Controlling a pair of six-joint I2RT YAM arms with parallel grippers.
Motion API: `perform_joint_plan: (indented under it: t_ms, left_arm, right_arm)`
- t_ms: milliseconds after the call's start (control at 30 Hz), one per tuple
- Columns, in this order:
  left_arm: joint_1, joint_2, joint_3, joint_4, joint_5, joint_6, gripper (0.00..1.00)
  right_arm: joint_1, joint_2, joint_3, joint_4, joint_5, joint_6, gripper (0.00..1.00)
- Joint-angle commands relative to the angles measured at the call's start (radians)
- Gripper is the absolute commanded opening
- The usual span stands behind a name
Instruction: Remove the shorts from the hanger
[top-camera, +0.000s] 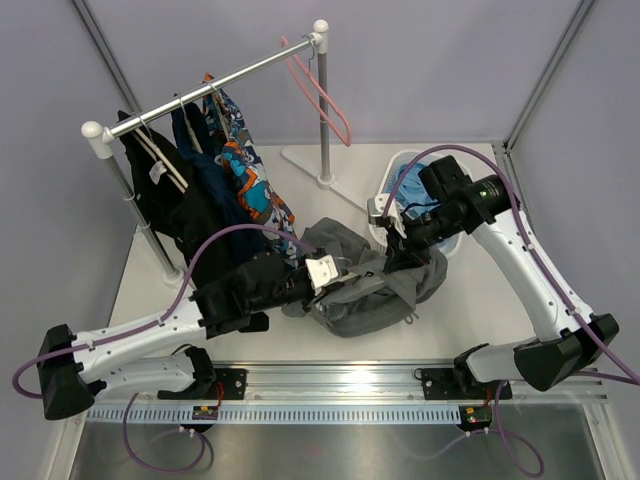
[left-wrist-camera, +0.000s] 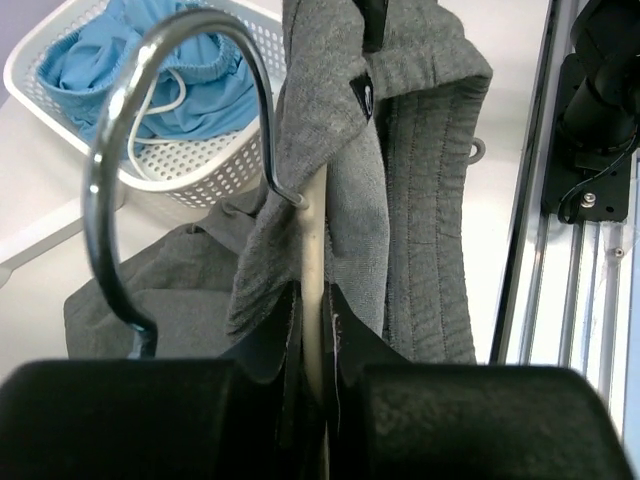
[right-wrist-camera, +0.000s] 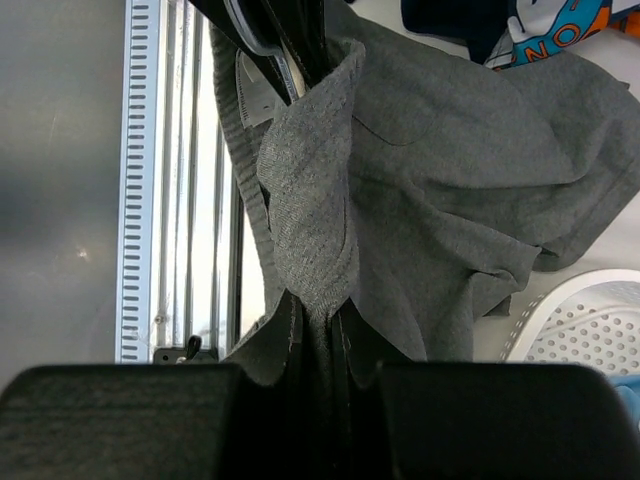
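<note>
Setting: a white table (top-camera: 480, 320) boxed in by pale lilac walls (top-camera: 430, 60). A ribbed metal rail (top-camera: 340, 382) runs along the 6 o'clock edge by the arm bases.
Clothes rack (top-camera: 215, 85): stands at 10 to 11 o'clock in the top view, a silver bar on white posts. Black garments (top-camera: 185, 215) and an orange-and-blue patterned garment (top-camera: 250, 185) hang from it. A bare pink hanger (top-camera: 320, 90) hangs near its 12 o'clock end.
Basket (top-camera: 392, 165): white and perforated, at 2 o'clock on the table. The light blue shorts (top-camera: 408, 185), with a white drawstring, lie bunched inside.
Grey shorts (top-camera: 370, 295): crumpled at the centre of the table, between the two grippers and just beside the basket. Part of the cloth is draped over the hanger.
Hanger (left-wrist-camera: 313, 250): a pale stem topped by a shiny metal hook (left-wrist-camera: 110, 150), with grey cloth folded round it.
Left gripper (left-wrist-camera: 313, 300): reaches in from 8 o'clock, jaws pressed together on the hanger's pale stem below the hook.
Right gripper (right-wrist-camera: 318, 320): comes in from 3 o'clock, jaws pinched tight on a fold of the grey shorts.
</note>
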Motion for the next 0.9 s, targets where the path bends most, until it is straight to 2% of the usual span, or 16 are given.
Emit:
perform_joint_plan:
  t_ms: [0, 33, 67, 200, 233, 333, 400, 500, 667, 733, 867]
  left_arm:
    - [0.004, -0.029, -0.018, -0.004, -0.053, -0.086, 0.0]
    - [0.004, -0.051, -0.016, -0.023, -0.067, -0.106, 0.0]
    - [0.007, -0.062, -0.013, -0.038, -0.091, -0.153, 0.0]
    - [0.02, -0.118, -0.024, -0.113, -0.119, -0.308, 0.0]
    - [0.025, -0.125, -0.027, -0.138, -0.119, -0.344, 0.0]
    - [0.033, -0.141, -0.024, -0.175, -0.147, -0.48, 0.0]
    - [0.034, -0.133, -0.01, -0.19, -0.159, -0.584, 0.0]
    - [0.036, -0.113, 0.036, -0.213, -0.191, -0.71, 0.0]
    - [0.048, -0.099, 0.103, -0.242, -0.222, -0.856, 0.0]
    - [0.063, -0.096, 0.12, -0.259, -0.216, -0.901, 0.0]
    - [0.076, -0.09, 0.165, -0.288, -0.197, -0.936, 0.0]
  right_arm:
    - [0.001, -0.003, 0.066, 0.052, -0.148, 0.066, 0.18]
    - [0.001, -0.003, 0.066, 0.067, -0.125, 0.112, 0.3]
    - [-0.001, -0.007, 0.066, 0.118, -0.116, 0.147, 0.46]
    - [-0.001, -0.058, 0.074, 0.291, -0.064, 0.334, 0.78]
    - [-0.001, -0.081, 0.074, 0.334, -0.027, 0.414, 0.98]
    - [-0.001, -0.095, 0.109, 0.423, 0.021, 0.503, 0.99]
    - [0.001, -0.093, 0.127, 0.422, 0.012, 0.512, 0.99]
    - [0.022, -0.099, 0.074, 0.439, 0.044, 0.546, 0.99]
    - [0.223, -0.187, -0.15, 0.63, 0.422, 0.606, 0.99]
    - [0.251, -0.193, -0.198, 0.675, 0.58, 0.615, 0.99]
    - [0.294, -0.2, -0.281, 0.742, 0.703, 0.588, 1.0]
